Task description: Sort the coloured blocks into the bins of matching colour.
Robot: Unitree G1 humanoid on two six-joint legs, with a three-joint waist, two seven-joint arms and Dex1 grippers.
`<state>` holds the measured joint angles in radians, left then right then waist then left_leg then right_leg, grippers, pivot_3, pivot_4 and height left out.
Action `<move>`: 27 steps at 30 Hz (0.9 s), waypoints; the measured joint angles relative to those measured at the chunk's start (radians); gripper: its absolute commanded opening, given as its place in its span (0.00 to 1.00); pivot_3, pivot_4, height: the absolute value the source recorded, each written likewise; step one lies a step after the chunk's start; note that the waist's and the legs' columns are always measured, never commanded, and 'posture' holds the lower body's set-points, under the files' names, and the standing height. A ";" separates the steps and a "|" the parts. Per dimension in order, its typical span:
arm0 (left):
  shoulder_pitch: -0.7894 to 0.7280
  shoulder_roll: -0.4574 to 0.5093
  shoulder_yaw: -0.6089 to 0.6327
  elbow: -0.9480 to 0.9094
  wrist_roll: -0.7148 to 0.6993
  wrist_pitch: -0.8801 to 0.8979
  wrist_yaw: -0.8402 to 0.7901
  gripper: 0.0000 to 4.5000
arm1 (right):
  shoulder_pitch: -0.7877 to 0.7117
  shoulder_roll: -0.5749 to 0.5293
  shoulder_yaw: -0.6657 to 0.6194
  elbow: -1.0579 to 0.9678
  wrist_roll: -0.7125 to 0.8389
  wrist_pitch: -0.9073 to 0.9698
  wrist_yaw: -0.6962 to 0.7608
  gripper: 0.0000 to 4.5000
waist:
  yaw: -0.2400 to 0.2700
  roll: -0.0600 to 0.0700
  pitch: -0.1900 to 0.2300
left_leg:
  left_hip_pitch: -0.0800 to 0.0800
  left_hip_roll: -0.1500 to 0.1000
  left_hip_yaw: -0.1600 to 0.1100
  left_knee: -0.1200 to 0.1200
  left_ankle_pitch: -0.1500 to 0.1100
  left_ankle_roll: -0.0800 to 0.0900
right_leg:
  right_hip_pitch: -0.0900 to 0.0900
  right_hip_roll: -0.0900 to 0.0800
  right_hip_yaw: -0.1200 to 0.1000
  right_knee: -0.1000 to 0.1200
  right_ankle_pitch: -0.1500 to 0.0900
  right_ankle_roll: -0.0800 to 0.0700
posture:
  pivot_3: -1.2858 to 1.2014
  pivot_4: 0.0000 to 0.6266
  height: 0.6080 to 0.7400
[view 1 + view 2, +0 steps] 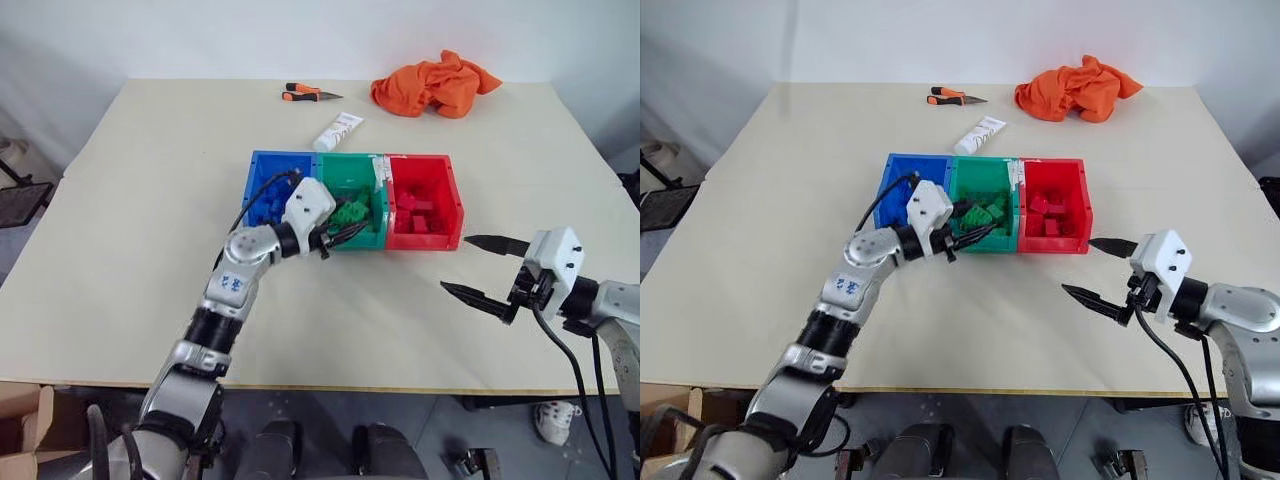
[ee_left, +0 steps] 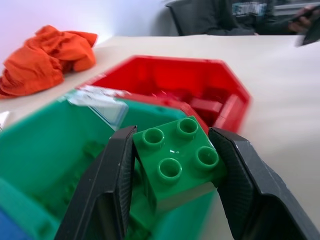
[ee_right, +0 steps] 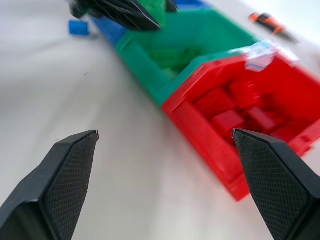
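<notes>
Left tool (image 2: pixel 172 165) clamped on green block (image 2: pixel 177 160) over green bin (image 1: pixel 372 238), right tool (image 1: pixel 478 268) spread wide, empty

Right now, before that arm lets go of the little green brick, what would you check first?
1. Grip: left gripper clamps the green brick between both fingers. Ok.
2. Colour match: the brick is green, and the green bin is the one beneath it. Ok.
3. Position: the brick hangs over the green bin's near edge; fully inside the rim? Cannot tell.
4. Right gripper is open, empty, out of the way over the table. Ok.
5. Red bin holds only red bricks. Ok.
</notes>
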<state>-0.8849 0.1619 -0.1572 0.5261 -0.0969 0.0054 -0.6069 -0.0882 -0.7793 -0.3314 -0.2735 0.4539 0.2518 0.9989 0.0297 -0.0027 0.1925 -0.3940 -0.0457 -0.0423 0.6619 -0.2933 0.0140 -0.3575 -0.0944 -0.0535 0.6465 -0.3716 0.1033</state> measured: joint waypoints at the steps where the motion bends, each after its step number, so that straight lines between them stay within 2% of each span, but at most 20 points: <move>1: -0.058 -0.011 0.005 0.082 0.014 -0.028 0.025 0.60 | 0.014 0.008 -0.004 -0.024 0.007 0.006 -0.014 1.00 | 0.001 -0.001 0.000 | 0.000 0.000 0.000 0.000 0.000 0.000 | 0.000 0.000 0.000 0.000 0.000 0.000 | 0.52 0.24 1.00; 4: -0.176 -0.032 0.022 0.250 0.043 -0.093 0.070 0.81 | 0.049 0.025 -0.015 -0.062 0.017 0.015 -0.053 1.00 | -0.003 -0.001 0.001 | -0.001 -0.001 0.001 -0.001 0.000 0.001 | -0.001 -0.001 0.000 0.000 0.001 0.002 | 0.52 0.24 1.00; 6: -0.200 -0.039 0.024 0.315 0.049 -0.133 0.069 0.95 | 0.064 0.027 -0.025 -0.079 0.021 0.017 -0.073 1.00 | -0.005 -0.001 0.001 | 0.000 -0.002 0.002 -0.001 0.000 0.001 | -0.001 -0.001 -0.001 0.000 0.001 0.003 | 0.52 0.24 1.00; 7: -0.200 -0.041 0.024 0.330 0.051 -0.145 0.064 0.99 | 0.064 0.027 -0.029 -0.081 0.022 0.017 -0.078 1.00 | -0.005 -0.002 0.001 | -0.001 -0.001 0.002 -0.001 0.000 0.001 | -0.002 -0.001 -0.002 0.000 0.001 0.003 | 0.52 0.24 1.00; 11: -0.186 -0.027 0.025 0.328 0.046 -0.171 -0.009 0.99 | 0.061 0.026 -0.028 -0.079 0.031 0.017 -0.084 1.00 | -0.005 -0.002 0.001 | 0.000 -0.001 0.002 -0.001 0.000 0.001 | -0.002 0.000 -0.001 0.001 0.001 0.003 | 0.52 0.24 1.00; 15: -0.080 0.048 0.041 0.142 -0.002 -0.118 -0.129 0.99 | 0.002 0.019 -0.012 -0.043 0.033 0.015 -0.066 1.00 | -0.014 -0.002 0.001 | 0.000 -0.001 0.002 -0.001 0.000 0.001 | -0.002 0.000 0.002 0.002 0.001 0.002 | 0.52 0.24 1.00; 17: 0.005 0.114 0.051 0.011 -0.035 -0.057 -0.192 0.99 | -0.038 0.006 0.006 -0.012 0.033 0.013 -0.048 1.00 | -0.018 -0.002 0.001 | 0.000 0.000 0.001 0.000 0.000 0.000 | -0.002 0.000 0.004 0.002 0.001 0.002 | 0.52 0.24 1.00; 22: 0.263 0.355 0.110 -0.288 -0.107 0.132 -0.317 0.99 | -0.136 -0.003 0.066 0.097 0.029 0.007 0.019 1.00 | -0.030 -0.002 0.001 | 0.001 0.001 0.001 -0.001 0.000 0.000 | -0.002 0.000 0.005 0.003 0.001 0.002 | 0.52 0.24 1.00; 27: 0.449 0.539 0.216 -0.448 -0.165 0.242 -0.376 0.99 | -0.250 -0.005 0.129 0.197 0.016 -0.019 0.088 1.00 | -0.026 -0.001 0.001 | 0.001 0.000 -0.001 -0.001 -0.001 0.001 | 0.000 -0.001 0.005 -0.003 0.001 0.002 | 0.52 0.24 1.00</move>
<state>-0.4361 0.7009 0.0590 0.0785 -0.2624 0.2470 -0.9826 -0.3379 -0.7845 -0.2020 -0.0766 0.4695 0.2325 1.0873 0.0037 -0.0042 0.1936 -0.3928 -0.0455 -0.0438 0.6614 -0.2939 0.0150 -0.3580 -0.0958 -0.0486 0.6440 -0.3706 0.1053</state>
